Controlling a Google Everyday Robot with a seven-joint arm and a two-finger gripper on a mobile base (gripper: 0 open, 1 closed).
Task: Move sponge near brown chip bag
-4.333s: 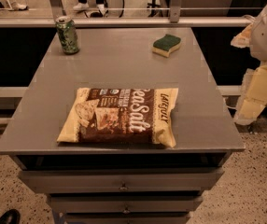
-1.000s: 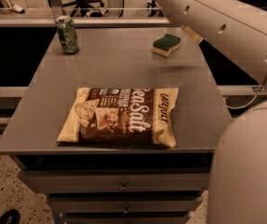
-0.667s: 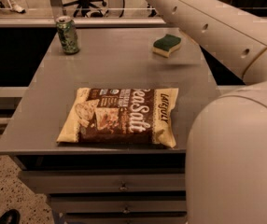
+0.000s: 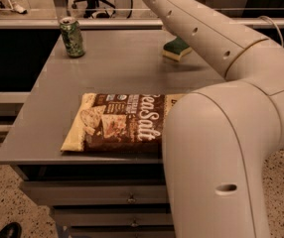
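Camera view: arm [image 4: 221, 148] overlaps brown chip bag [image 4: 117, 124], pincer apparently out of sight

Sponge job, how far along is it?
Nothing done: the sponge lies at the far right, apart from the brown chip bag near the front edge. In hand: the arm stretches over the table, tool out of view behind it. Left: grasp, carry, set beside the bag.
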